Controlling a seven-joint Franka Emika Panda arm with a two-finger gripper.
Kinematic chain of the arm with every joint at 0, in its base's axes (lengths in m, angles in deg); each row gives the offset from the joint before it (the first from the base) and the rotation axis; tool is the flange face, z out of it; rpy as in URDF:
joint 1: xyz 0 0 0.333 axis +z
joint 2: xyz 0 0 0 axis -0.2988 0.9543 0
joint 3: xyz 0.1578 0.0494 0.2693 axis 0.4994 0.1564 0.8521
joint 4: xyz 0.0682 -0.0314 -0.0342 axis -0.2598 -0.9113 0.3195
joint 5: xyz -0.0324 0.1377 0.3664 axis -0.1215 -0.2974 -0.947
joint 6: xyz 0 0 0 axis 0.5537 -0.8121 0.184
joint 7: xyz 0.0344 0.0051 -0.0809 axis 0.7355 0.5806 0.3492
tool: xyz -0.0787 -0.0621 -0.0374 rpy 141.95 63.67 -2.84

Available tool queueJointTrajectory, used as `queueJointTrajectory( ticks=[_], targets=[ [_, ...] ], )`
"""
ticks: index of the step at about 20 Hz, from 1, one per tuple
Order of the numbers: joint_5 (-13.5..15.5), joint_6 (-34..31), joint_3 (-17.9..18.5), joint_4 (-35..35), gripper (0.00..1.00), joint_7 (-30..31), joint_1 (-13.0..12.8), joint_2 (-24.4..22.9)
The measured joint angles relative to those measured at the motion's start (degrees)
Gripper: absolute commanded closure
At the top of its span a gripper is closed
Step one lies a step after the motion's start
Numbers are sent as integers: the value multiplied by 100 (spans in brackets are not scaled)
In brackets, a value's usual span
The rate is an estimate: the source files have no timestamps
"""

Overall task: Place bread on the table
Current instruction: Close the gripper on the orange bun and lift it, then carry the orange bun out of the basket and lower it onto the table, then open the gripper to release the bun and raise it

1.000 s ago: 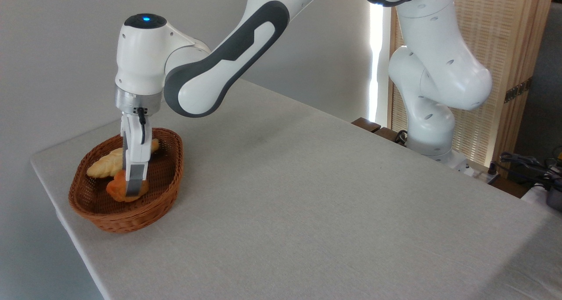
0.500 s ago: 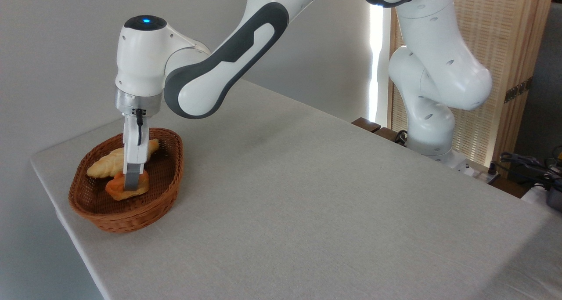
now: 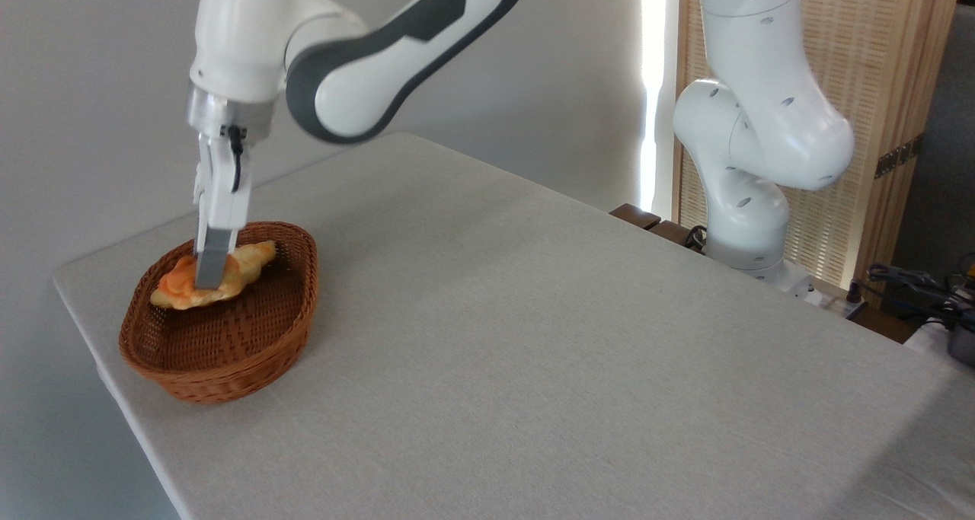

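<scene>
Franka arm, table [image 3: 533, 337] | we see the gripper [image 3: 210, 276] clenched on the bread [image 3: 180, 278], held above the basket [image 3: 228, 352] | we judge it light, soft; pinch its middle gently.

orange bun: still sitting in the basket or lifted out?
Lifted off the floor of the basket, not clear of it. The tool is shut on the orange bun, holding it above the bare weave, overlapping the pale loaf.

A brown wicker basket [image 3: 221, 352] sits near the left edge holding a pale-yellow braided loaf [image 3: 247, 260], while a slatted wooden screen [image 3: 876, 71] and tangled dark cables [image 3: 914, 284] occupy the right background.
</scene>
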Motion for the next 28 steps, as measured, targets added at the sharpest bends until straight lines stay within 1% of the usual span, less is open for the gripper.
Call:
queueJointTrajectory(
  ticks=[2, 3, 4, 5, 6, 7, 8, 9, 10, 11, 13, 15, 28],
  targets=[
    [6, -626, 167, 6, 56, -107, 55, -333],
    [5, -959, 281, 4, 54, -302, 78, -482],
    [6, -1261, 424, -5, 49, -579, 93, -609],
    [5, -1535, 599, -27, 47, -940, 105, -718],
    [5, -1776, 771, -80, 46, -1363, 119, -808],
    [-2, -1972, 940, -190, 42, -1864, 135, -887],
    [-60, -2084, 1067, -336, 31, -2312, 147, -932],
    [-178, -2137, 1159, -524, 19, -2704, 155, -950],
    [-321, -2143, 1210, -741, 5, -2988, 164, -946],
    [-467, -2141, 1218, -940, 0, -3133, 170, -930],
    [-669, -2134, 1209, -1188, 0, -3228, 163, -898],
    [-726, -2133, 1207, -1256, 0, -3236, 146, -895],
    [-741, -2133, 1205, -1245, 0, -3239, 143, -939]
  ],
)
